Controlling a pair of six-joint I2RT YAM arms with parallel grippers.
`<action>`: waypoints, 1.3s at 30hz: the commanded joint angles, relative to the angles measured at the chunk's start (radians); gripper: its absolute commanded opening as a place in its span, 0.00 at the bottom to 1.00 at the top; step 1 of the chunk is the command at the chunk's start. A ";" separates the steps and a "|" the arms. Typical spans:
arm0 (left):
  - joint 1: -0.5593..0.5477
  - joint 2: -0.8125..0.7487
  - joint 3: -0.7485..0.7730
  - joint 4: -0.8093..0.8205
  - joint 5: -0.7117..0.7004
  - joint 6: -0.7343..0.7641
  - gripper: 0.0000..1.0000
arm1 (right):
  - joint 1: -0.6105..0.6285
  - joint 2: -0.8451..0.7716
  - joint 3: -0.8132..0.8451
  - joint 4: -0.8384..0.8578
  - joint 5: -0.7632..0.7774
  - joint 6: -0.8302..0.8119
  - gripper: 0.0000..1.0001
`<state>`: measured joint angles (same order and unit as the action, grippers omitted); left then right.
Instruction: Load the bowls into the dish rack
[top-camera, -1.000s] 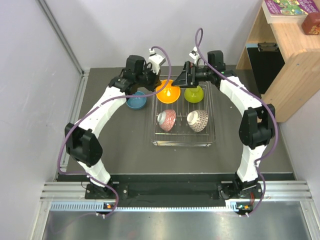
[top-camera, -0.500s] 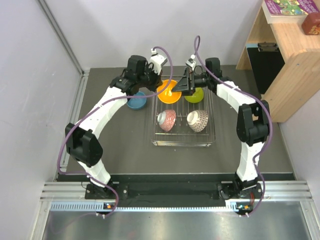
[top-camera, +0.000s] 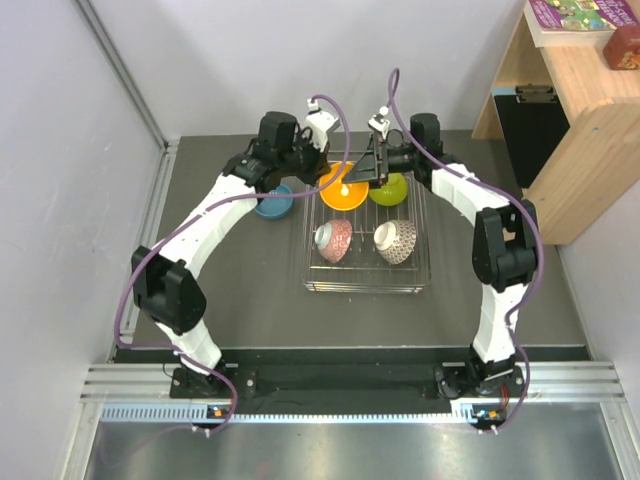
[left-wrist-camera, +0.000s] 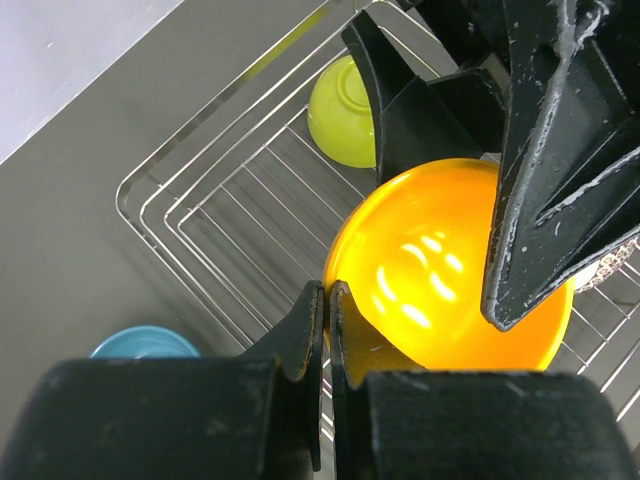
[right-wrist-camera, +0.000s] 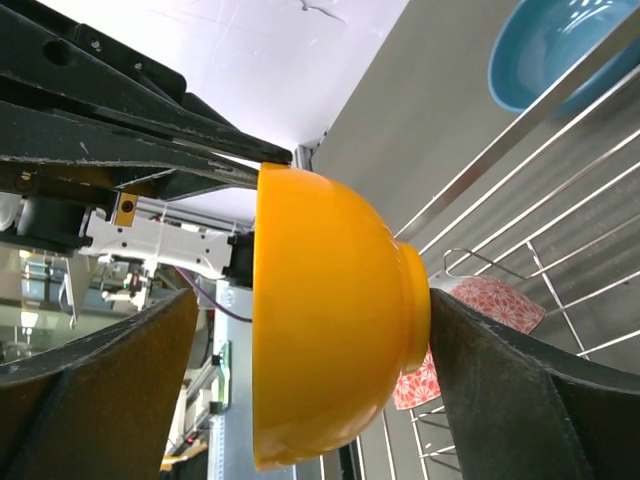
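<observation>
The left gripper (left-wrist-camera: 326, 295) is clenched on the rim of the orange bowl (top-camera: 343, 187), holding it roughly upright just above the far left corner of the dish rack (top-camera: 365, 276). The right gripper (right-wrist-camera: 315, 300) straddles that bowl with its jaws spread wide, one finger beside the foot and the other clear of the rim.

The lime bowl (top-camera: 390, 188) sits in the rack's far right corner. The two patterned bowls, pinkish (top-camera: 334, 239) and brownish-grey (top-camera: 395, 241), lean along its near side. The blue bowl (top-camera: 273, 202) rests on the table (top-camera: 240, 300), just outside the rack's far left corner.
</observation>
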<state>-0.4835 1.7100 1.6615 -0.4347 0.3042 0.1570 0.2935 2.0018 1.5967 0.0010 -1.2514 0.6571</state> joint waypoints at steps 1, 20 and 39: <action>-0.006 -0.064 0.034 0.051 0.030 -0.016 0.00 | 0.019 0.011 0.016 0.082 -0.048 0.018 0.90; -0.007 -0.078 0.030 0.048 0.027 -0.007 0.00 | 0.058 0.071 -0.149 1.320 -0.241 0.958 0.86; -0.009 -0.099 0.003 0.057 0.039 -0.013 0.00 | 0.012 0.069 -0.158 1.225 -0.187 0.882 0.99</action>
<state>-0.4873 1.6615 1.6623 -0.4343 0.3428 0.1543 0.3157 2.0995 1.4311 1.2034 -1.4689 1.5894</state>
